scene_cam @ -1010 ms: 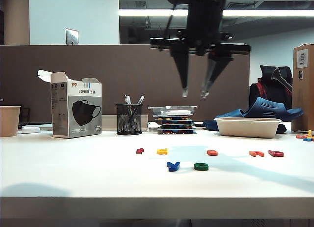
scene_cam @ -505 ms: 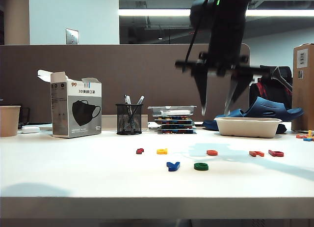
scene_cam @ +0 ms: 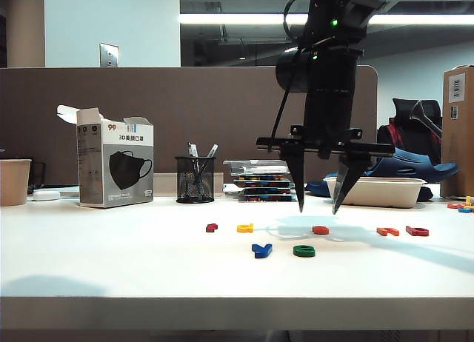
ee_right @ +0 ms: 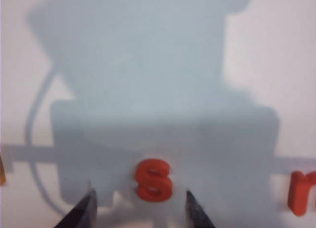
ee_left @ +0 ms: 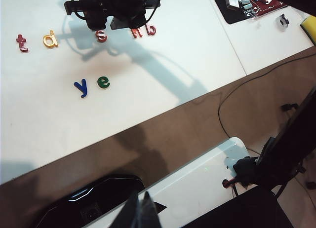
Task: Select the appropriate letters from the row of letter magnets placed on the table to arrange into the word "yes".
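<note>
The row of letter magnets lies on the white table [scene_cam: 111, 268]: dark red t [scene_cam: 212, 227], yellow d [scene_cam: 245, 227], orange-red s [scene_cam: 320, 229], orange n [scene_cam: 386, 231], red b [scene_cam: 417, 231]. In front of the row sit the blue y [scene_cam: 261, 249] and the green e [scene_cam: 304, 250], side by side. My right gripper [scene_cam: 318, 209] hangs open just above the s [ee_right: 154, 180], one fingertip on each side of it, neither touching. My left gripper [ee_left: 140, 210] is shut and empty, off the table's front edge, looking back at y [ee_left: 81, 87] and e [ee_left: 102, 82].
At the back stand a mask box [scene_cam: 115, 164], a mesh pen cup [scene_cam: 195, 179], a stack of trays [scene_cam: 261, 180] and a white container [scene_cam: 375, 191]. A paper cup [scene_cam: 14, 181] is at far left. More letters [scene_cam: 461, 204] lie at far right.
My right gripper has come down from high above the table and shifted right, ending low over the orange-red s with its jaws a little wider. The letters have not moved.
</note>
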### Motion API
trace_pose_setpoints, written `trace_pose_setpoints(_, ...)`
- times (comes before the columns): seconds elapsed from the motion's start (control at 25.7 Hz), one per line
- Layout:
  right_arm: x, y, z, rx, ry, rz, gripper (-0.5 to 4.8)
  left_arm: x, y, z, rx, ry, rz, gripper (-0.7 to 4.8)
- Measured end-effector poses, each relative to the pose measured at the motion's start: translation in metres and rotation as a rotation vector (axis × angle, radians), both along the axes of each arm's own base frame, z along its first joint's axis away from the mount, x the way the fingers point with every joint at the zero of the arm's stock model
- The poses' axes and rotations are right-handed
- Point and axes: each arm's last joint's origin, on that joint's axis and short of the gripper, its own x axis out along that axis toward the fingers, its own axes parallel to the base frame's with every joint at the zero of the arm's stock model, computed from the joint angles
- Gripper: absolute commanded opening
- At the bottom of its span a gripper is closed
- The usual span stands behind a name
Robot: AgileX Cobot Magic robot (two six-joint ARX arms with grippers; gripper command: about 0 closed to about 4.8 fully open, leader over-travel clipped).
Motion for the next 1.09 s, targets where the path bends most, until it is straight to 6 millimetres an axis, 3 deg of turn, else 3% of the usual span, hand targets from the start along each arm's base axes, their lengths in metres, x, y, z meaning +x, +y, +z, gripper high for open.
trace_pose_setpoints(0.5, 0.006, 0.002, -0.022, -0.002, 0.046, 0.021, 2.21, 0.0, 0.0, 0.0, 0.0, 0.001, -0.001, -0.06)
trace_pose_setpoints(1.09, 0.004, 0.001, -0.022, -0.005, 0.074, 0.042, 2.07, 0.0, 0.0, 0.0, 0.0, 0.0, 0.0, -0.06)
